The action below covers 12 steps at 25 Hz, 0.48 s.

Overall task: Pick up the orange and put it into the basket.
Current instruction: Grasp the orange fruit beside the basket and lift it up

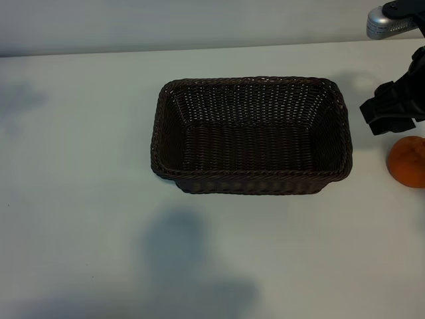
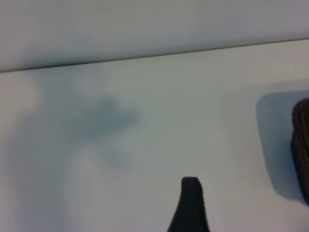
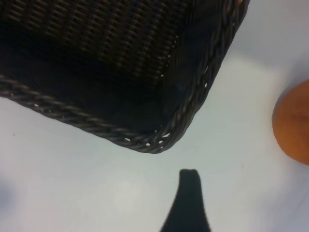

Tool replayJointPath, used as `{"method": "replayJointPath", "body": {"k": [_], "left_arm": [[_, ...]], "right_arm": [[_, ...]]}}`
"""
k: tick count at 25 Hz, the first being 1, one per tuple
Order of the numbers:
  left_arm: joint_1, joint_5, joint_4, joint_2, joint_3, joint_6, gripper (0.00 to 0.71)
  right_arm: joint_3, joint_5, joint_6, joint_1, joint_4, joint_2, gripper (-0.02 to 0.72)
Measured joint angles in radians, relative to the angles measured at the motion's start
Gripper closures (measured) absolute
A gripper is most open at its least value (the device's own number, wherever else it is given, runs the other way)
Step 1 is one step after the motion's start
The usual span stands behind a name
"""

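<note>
Nothing is done yet: the orange (image 1: pixel 408 161) lies on the table beside the empty basket (image 1: pixel 251 182), the right gripper (image 1: pixel 392 109) above it and the left gripper (image 2: pixel 190 193) both wide open, holding nothing

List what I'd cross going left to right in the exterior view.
Bare table → basket → right tool, hanging open above the table → orange on the table at the right edge, just below that tool.
</note>
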Motion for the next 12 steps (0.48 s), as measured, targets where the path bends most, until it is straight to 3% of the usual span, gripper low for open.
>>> {"method": "replayJointPath", "body": {"k": [12], "left_arm": [[0.0,-0.085,0.001,-0.579,0.527,0.006,0.113]], "right_arm": [[0.0,0.001,0.0,0.0,0.0,0.0,0.131]]}}
